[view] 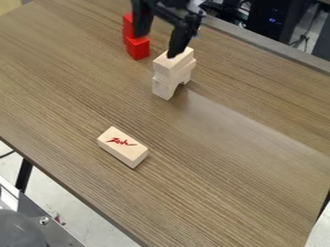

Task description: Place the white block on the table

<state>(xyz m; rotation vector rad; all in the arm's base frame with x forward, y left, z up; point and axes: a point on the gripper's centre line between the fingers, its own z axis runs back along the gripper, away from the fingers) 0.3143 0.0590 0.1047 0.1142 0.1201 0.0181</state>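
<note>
1. The tool (pixel 157 45) hangs at the top of the view with its two fingers spread apart; it grips nothing that I can see; one fingertip shows over the top of the stack (pixel 167 89), though whether it touches is hard to tell.
2. The white block (pixel 166 68) of the task is, I judge, the uppermost one, lying on the stack's lower pale pieces, where a curved cut-out shows low on one side; the step in hand seems to be taking hold of it.
3. To do that well, centre the tool over the white block first; turn the fingers to straddle two opposite faces; lower only as far as that block's depth, so the piece beneath is left alone; close gently, then lift straight up before any sideways travel.
4. The red blocks (pixel 136 46) stand just behind the stack; a finger swung wide could knock them, so keep the approach upright.
5. Nearer the camera, the marked block (pixel 122 146) lies flat on the bench (pixel 238 164); a bare patch well apart from it would suit the set-down; lower until the base sits flat, then release.
</note>
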